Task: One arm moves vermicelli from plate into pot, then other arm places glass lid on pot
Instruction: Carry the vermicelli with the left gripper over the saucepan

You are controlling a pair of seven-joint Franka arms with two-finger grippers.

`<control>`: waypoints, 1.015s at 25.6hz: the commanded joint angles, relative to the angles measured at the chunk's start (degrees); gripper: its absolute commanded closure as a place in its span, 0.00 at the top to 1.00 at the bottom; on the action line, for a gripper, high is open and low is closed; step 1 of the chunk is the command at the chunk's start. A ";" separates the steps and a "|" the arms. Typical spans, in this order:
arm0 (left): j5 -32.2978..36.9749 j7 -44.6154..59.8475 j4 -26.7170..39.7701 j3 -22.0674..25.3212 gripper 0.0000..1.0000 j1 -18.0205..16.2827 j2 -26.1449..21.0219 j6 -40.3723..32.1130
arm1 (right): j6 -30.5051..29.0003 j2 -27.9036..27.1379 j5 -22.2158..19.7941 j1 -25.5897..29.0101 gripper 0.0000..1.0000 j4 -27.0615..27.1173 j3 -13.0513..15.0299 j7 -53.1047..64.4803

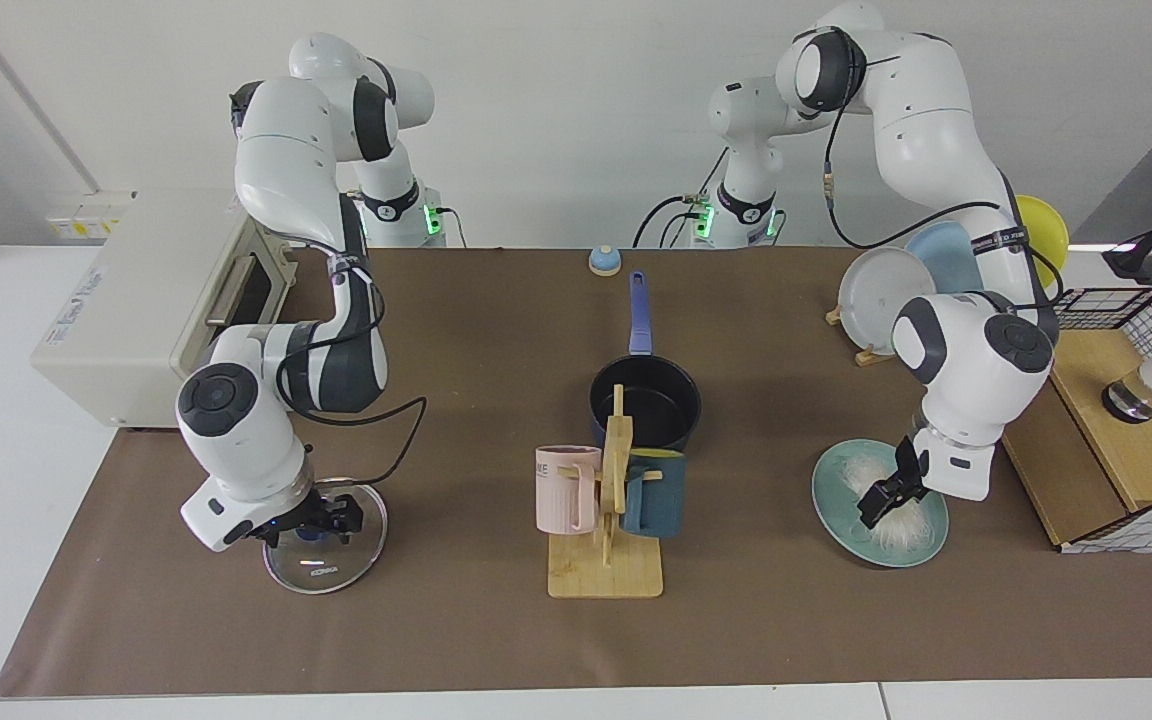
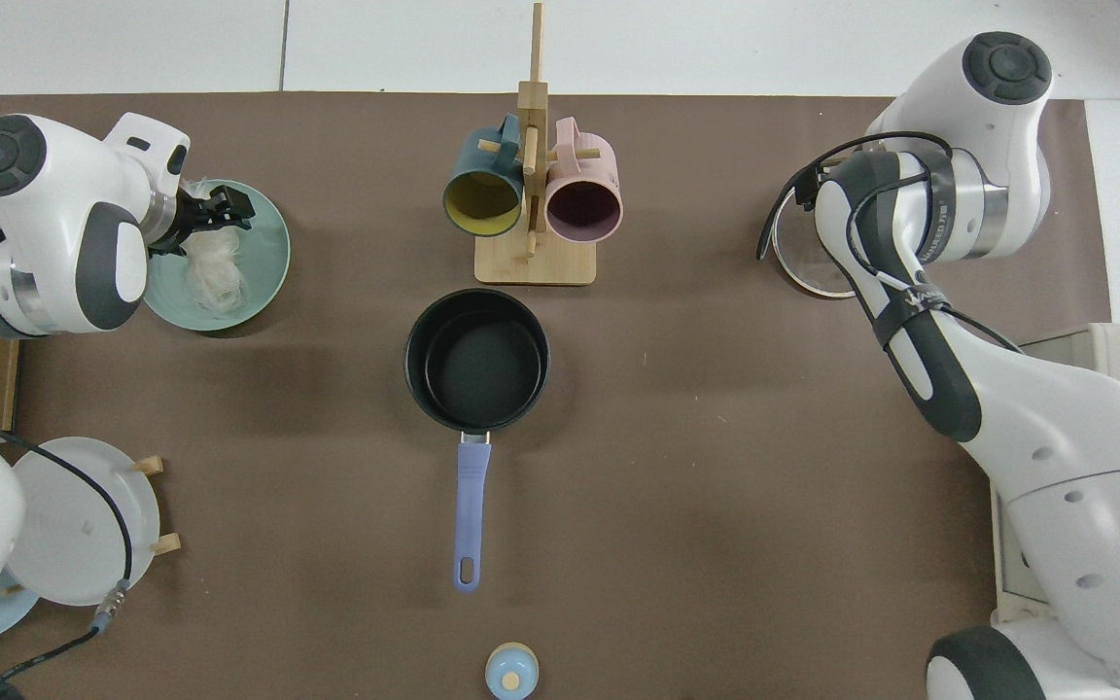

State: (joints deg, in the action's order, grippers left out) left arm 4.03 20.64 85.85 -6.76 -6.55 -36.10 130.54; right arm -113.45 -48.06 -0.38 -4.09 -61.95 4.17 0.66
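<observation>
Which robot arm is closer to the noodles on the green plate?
The left. The left gripper is right over the noodles on the plate; the right gripper is far off, over the glass lid.

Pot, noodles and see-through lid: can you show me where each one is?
pot (image 2: 477, 365), top view, on its black inside floor.
vermicelli (image 2: 213, 275), top view, on the white noodle heap on the teal plate.
glass lid (image 1: 321, 572), facing view, on the clear glass near its front rim.

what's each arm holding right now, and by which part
It cannot be told. The left tool is down in the vermicelli on the plate; the right tool sits at the glass lid's knob. Neither grip shows clearly.
</observation>
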 commanded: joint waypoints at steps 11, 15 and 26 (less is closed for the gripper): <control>1.51 0.01 -5.69 -2.90 0.00 0.57 1.91 -11.27 | -1.16 3.41 0.65 0.40 1.00 -5.63 -0.48 -0.49; 1.78 0.80 -5.60 -4.13 0.00 1.45 6.21 -16.09 | -0.64 3.68 0.64 0.48 1.00 -5.90 -0.48 -0.22; 3.62 19.60 -3.85 -14.59 0.00 4.61 11.93 -20.94 | -1.16 4.73 0.82 0.48 0.93 -7.74 -0.48 -0.57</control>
State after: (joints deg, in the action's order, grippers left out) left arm 5.18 31.99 79.98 -19.01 -4.28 -25.49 109.80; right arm -113.45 -45.55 -0.37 -4.04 -66.47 4.18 0.63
